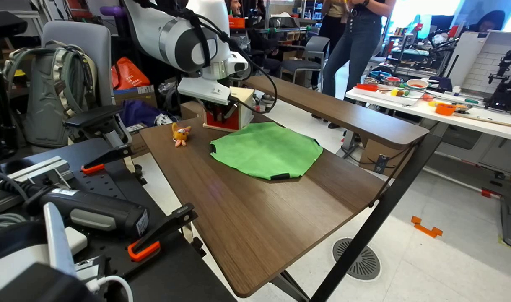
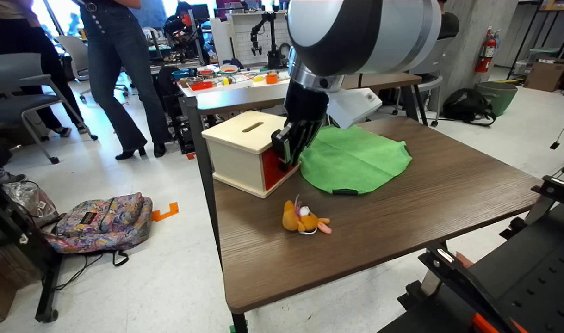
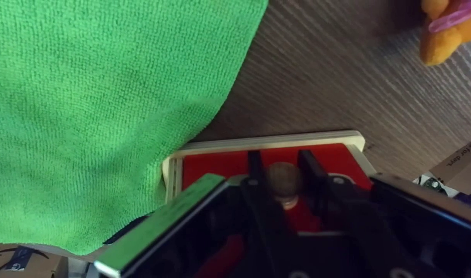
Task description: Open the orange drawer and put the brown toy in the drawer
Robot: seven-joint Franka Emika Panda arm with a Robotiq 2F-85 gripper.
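Note:
The orange drawer is a pale wooden box with a red-orange front [image 1: 221, 121], also seen in an exterior view [image 2: 272, 171]. In that exterior view, the front looks flush with the box. In the wrist view, its round wooden knob [image 3: 284, 179] fills the gap between the two fingers of my gripper [image 3: 280, 156], which looks shut on it. My gripper is against the drawer front in both exterior views [image 1: 221, 111] [image 2: 287, 157]. The brown toy [image 1: 180, 134] is an orange-brown plush lying on the table in both exterior views [image 2: 305, 221]. It shows partly at the wrist view's upper right corner [image 3: 439, 48].
A green cloth [image 1: 268, 151] lies on the brown table [image 1: 247, 218] right beside the box and also shows in the wrist view [image 3: 104, 96]. The toy lies near the table edge. A black workbench with clamps [image 1: 167, 222] stands alongside the table.

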